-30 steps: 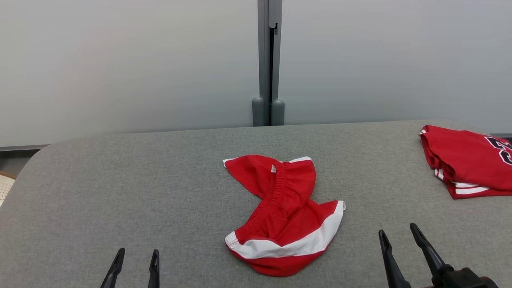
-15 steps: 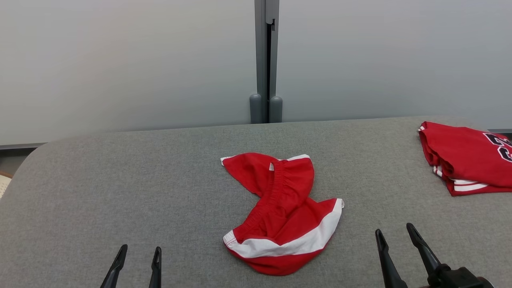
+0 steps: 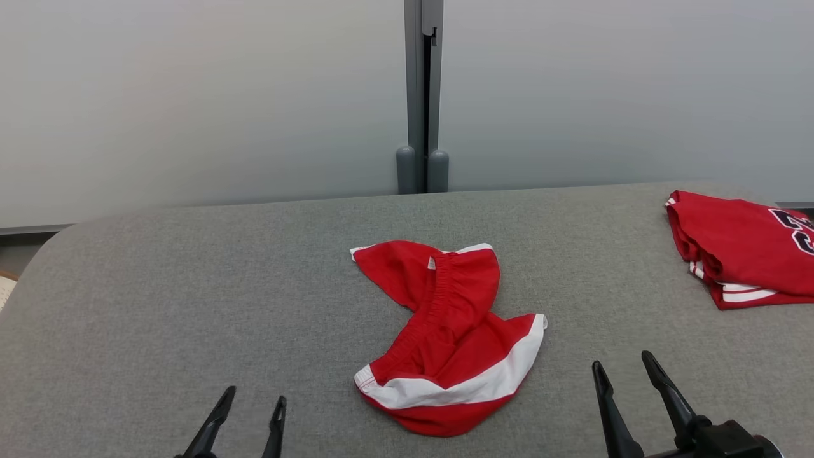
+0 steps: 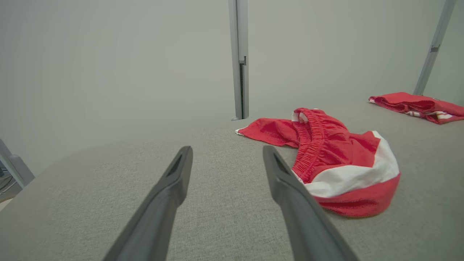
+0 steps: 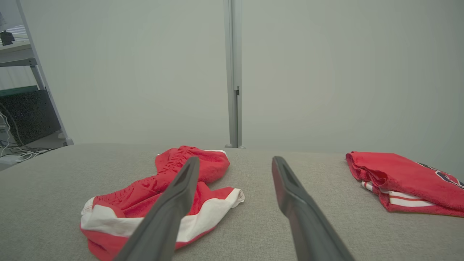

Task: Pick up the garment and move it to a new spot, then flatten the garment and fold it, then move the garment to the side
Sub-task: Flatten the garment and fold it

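A crumpled pair of red shorts (image 3: 448, 334) with a white band and a gathered waistband lies in the middle of the grey table (image 3: 191, 286); the same garment appears in the left wrist view (image 4: 333, 159) and the right wrist view (image 5: 159, 199). My left gripper (image 3: 254, 402) stands open at the lower left, to the left of the shorts and apart from them (image 4: 226, 154). At the lower right my right gripper (image 3: 622, 366) is open too, with nothing between its fingers (image 5: 233, 165).
A folded red jersey (image 3: 744, 251) with white stripes and dark lettering lies at the table's far right (image 5: 402, 183). A grey post (image 3: 423, 95) stands behind the table against pale wall panels. The table's left corner is rounded.
My left gripper has moved right and forward, closer to the shorts. The camera has shifted slightly, and the right gripper has barely moved. The shorts lie as before.
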{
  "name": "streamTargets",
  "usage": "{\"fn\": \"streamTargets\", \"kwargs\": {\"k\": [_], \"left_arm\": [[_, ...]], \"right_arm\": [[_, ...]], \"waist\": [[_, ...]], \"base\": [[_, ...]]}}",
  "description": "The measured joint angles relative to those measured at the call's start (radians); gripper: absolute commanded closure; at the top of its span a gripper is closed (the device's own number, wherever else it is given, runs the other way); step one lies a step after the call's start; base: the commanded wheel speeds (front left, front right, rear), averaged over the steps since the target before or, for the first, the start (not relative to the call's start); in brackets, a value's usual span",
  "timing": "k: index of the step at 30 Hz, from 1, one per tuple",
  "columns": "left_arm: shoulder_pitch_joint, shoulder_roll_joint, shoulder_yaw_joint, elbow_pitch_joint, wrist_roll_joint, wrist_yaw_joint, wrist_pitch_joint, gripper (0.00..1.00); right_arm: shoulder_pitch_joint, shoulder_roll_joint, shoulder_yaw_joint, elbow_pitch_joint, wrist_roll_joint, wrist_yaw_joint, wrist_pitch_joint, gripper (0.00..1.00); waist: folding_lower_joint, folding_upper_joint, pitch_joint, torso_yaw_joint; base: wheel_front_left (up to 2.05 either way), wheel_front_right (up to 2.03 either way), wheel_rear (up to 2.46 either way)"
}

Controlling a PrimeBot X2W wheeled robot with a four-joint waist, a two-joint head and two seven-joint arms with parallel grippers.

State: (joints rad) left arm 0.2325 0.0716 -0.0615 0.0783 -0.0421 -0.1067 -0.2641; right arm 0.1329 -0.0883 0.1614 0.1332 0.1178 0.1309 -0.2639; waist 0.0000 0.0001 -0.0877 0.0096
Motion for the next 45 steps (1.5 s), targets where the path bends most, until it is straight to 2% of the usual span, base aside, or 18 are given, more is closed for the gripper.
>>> {"fn": "streamTargets", "kwargs": {"k": [5, 9, 12, 20, 25, 29, 30, 31, 32, 34, 37, 39, 45], "left_arm": [[-0.146, 0.102, -0.187, 0.165, 0.002, -0.020, 0.000, 0.00], [-0.317, 0.188, -0.444, 0.301, -0.109, -0.024, 0.030, 0.00], [-0.451, 0.238, -0.578, 0.360, -0.211, -0.024, 0.067, 0.00], [-0.692, 0.315, -0.831, 0.439, -0.430, -0.024, 0.156, 0.00], [-0.767, 0.360, -0.965, 0.431, -0.571, -0.024, 0.190, 0.00], [-0.812, 0.389, -1.044, 0.425, -0.634, -0.024, 0.198, 0.00], [-0.818, 0.393, -1.062, 0.424, -0.649, -0.024, 0.198, 0.04], [-0.824, 0.396, -1.082, 0.423, -0.658, -0.024, 0.198, 0.16], [-0.831, 0.398, -1.104, 0.421, -0.665, -0.024, 0.198, 0.21], [-0.842, 0.400, -1.135, 0.416, -0.695, -0.024, 0.196, 0.52], [-0.857, 0.406, -1.168, 0.411, -0.718, -0.024, 0.193, 0.72], [-0.868, 0.413, -1.186, 0.410, -0.719, -0.024, 0.187, 1.00], [-0.878, 0.425, -1.202, 0.400, -0.736, -0.024, 0.124, 1.00]], "right_arm": [[-0.028, -0.011, 0.023, 0.001, 0.005, 0.000, 0.000, 0.00], [-0.058, -0.030, 0.051, -0.002, 0.007, 0.000, 0.000, 0.00], [-0.075, -0.046, 0.063, -0.007, 0.012, 0.000, 0.000, 0.00], [-0.123, -0.070, 0.070, -0.014, 0.016, 0.000, 0.000, 0.00], [-0.137, -0.077, 0.065, -0.015, 0.018, 0.000, 0.000, 0.00], [-0.146, -0.077, 0.060, -0.015, 0.019, 0.000, 0.000, 0.00], [-0.148, -0.076, 0.060, -0.015, 0.019, 0.000, 0.000, 0.00], [-0.149, -0.074, 0.060, -0.016, 0.019, 0.000, 0.000, 0.00], [-0.149, -0.072, 0.059, -0.017, 0.020, 0.000, 0.000, 0.00], [-0.149, -0.069, 0.058, -0.017, 0.022, 0.000, 0.000, 0.00], [-0.150, -0.068, 0.057, -0.018, 0.023, 0.000, 0.000, 0.00], [-0.152, -0.068, 0.057, -0.019, 0.023, 0.000, 0.000, 0.00], [-0.152, -0.067, 0.052, -0.019, 0.023, 0.000, 0.000, 0.00]], "waist": [[0.0000, 0.0000, 0.032, -0.003], [0.0000, 0.0000, 0.070, -0.010], [0.0000, 0.0000, 0.102, -0.017], [0.0000, 0.0000, 0.205, -0.040], [0.0000, 0.0000, 0.246, -0.055], [0.0000, 0.0000, 0.254, -0.062], [0.0000, 0.0000, 0.254, -0.063], [0.0000, 0.0000, 0.254, -0.065], [0.0000, 0.0000, 0.253, -0.066], [0.0000, 0.0000, 0.253, -0.067], [0.0000, 0.0000, 0.254, -0.068], [0.0000, 0.0000, 0.255, -0.069], [0.0000, 0.0000, 0.247, -0.066]], "base": [[0.00, 0.00, 0.00], [0.00, 0.00, 0.00], [0.00, 0.00, 0.00], [0.00, 0.00, 0.00], [0.00, 0.00, 0.00], [0.00, 0.00, 0.00], [0.00, 0.00, 0.00], [0.00, 0.00, 0.00], [0.00, 0.00, 0.00], [0.00, 0.00, 0.00], [0.00, 0.00, 0.00], [0.00, 0.00, 0.00], [0.00, 0.00, 0.00]]}}
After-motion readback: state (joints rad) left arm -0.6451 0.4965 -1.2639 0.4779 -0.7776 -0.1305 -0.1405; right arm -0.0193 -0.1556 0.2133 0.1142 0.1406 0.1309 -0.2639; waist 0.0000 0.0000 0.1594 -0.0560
